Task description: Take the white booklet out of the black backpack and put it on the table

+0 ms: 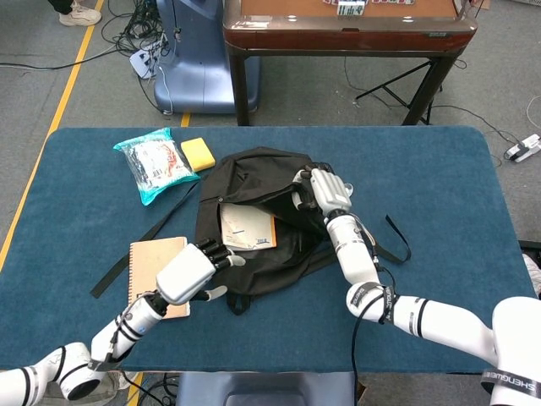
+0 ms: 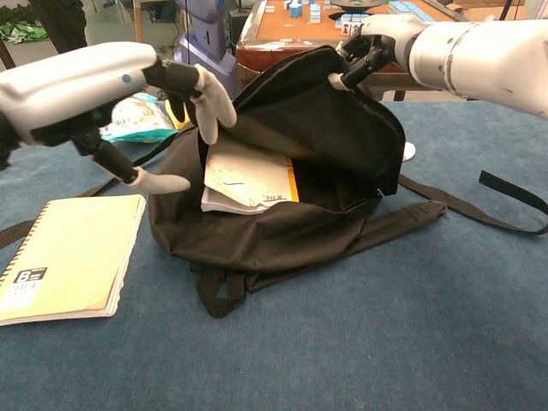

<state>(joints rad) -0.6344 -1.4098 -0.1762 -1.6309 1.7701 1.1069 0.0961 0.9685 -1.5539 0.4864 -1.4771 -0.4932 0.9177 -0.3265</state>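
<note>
- Black backpack lying on the blue table, with its mouth pulled wide open.
- Right hand pinching the top flap of the bag and lifting it up high.
- White booklet lying inside the open bag, with an orange edge showing on its right side.
- Left hand hovering just in front of the bag's mouth, fingers spread apart, holding nothing, near the booklet but not touching it.
- Tan spiral notebook flat on the table beside the bag, partly under the left arm.
- Teal snack packet and yellow sponge side by side behind the bag.
</note>
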